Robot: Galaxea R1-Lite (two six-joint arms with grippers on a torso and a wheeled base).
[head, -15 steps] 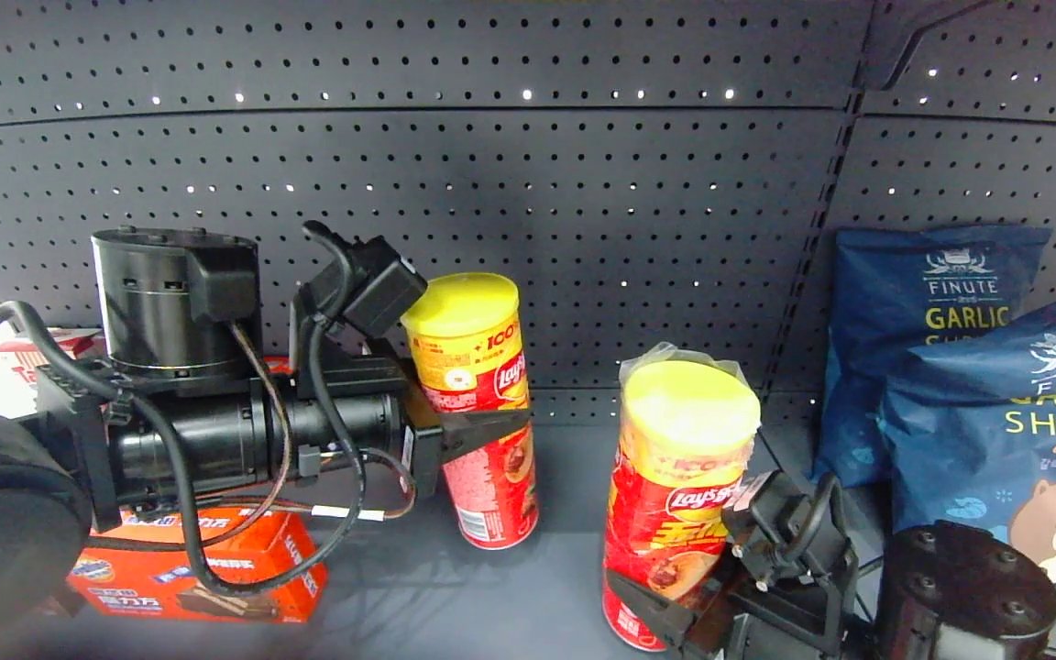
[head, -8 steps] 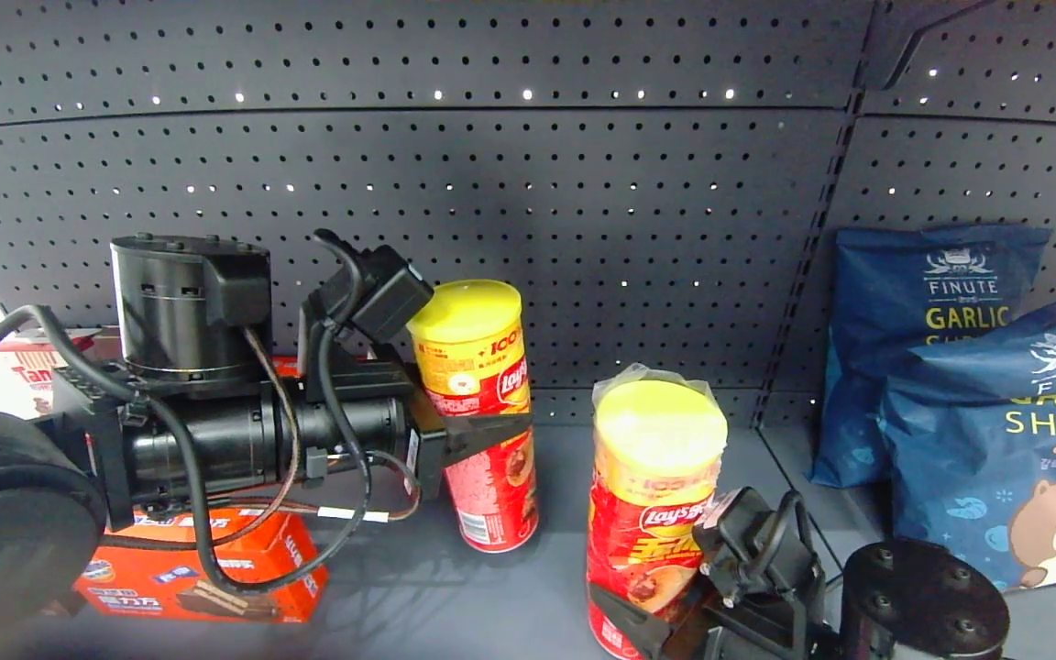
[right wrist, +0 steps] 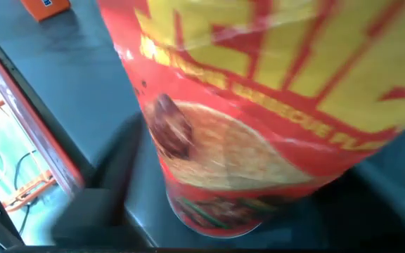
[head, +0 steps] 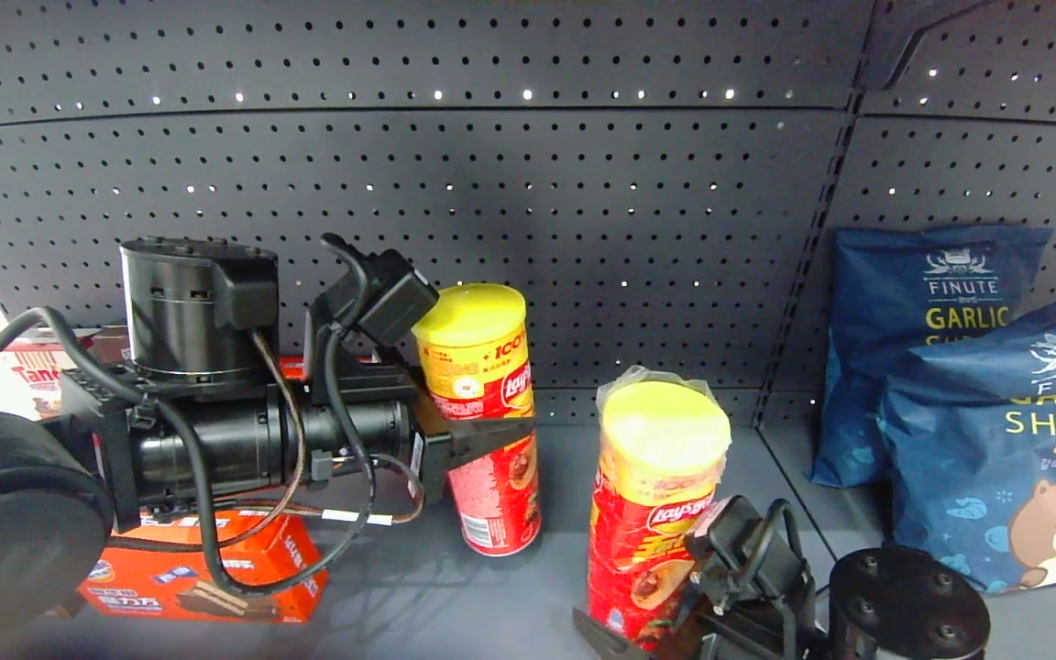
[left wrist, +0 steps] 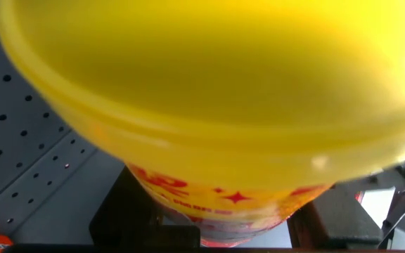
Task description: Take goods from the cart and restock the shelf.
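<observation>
Two chip cans (head: 482, 412) (head: 652, 495) are standing on the shelf (head: 565, 458); two blue snack bags (head: 931, 302) (head: 1023, 431) are leaning; two boxes (head: 244, 568) (head: 33, 376) are lying.

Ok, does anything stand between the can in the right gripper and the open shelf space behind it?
Nothing visible does. The wrapped can in the right gripper has bare shelf behind it up to the pegboard; the other can stands to its left and the blue bags to its right, both apart from it.

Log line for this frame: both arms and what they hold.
left gripper: shut on left chip can | right gripper: opening around right chip can, nearer front | blue bags: shelf right end
</observation>
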